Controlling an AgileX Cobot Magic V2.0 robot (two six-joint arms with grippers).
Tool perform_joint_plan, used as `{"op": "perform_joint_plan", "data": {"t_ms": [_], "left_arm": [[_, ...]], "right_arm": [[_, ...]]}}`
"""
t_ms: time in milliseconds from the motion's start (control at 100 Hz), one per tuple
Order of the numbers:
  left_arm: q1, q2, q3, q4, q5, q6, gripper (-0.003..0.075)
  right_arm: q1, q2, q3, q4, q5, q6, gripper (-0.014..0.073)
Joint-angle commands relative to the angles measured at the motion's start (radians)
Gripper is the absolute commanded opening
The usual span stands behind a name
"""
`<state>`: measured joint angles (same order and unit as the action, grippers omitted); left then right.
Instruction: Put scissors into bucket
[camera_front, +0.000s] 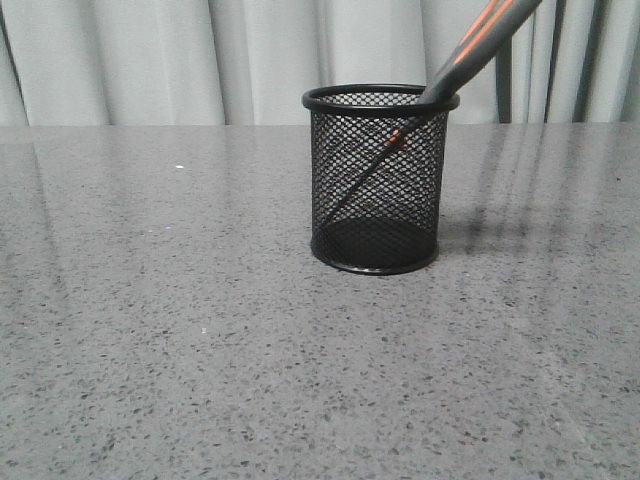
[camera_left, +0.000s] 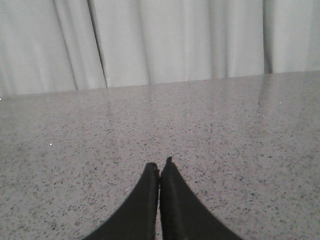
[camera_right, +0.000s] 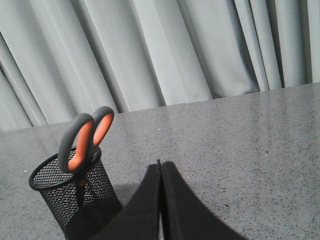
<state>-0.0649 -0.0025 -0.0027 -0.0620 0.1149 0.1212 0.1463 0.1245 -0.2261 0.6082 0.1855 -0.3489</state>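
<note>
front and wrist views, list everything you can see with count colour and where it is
scissors: one, dark grey handles lined orange, standing tilted in the cup, handles leaning over its rim
bucket: one, black wire mesh, upright on the table near the middle
table: one, grey speckled, carries the cup
curtain: one, pale grey, pleated, behind the table
left gripper: one, black, jaws shut on nothing, over bare table
right gripper: one, black, jaws shut on nothing, apart from the cup
</note>
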Motion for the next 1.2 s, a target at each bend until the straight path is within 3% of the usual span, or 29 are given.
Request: {"op": "perform_joint_plan", "data": {"t_ms": [0,1000,1190], "left_arm": [[0.008,-0.027,0.029,0.01,-0.062,-0.013,-0.0021],[0.008,-0.027,0.029,0.004,-0.065,-0.013,-0.0021],[0.008,-0.027,0.029,0.004,-0.065,-0.013,-0.0021]], "right_arm": [[-0.004,0.007,-0.026,0.007,-0.074,-0.003,-0.0071],[-0.004,0.007,-0.024,0.007,-0.078,-0.003,-0.0071],[-0.007,0.009,0.024,-0.235,-0.086,0.028,-0.0071]]}}
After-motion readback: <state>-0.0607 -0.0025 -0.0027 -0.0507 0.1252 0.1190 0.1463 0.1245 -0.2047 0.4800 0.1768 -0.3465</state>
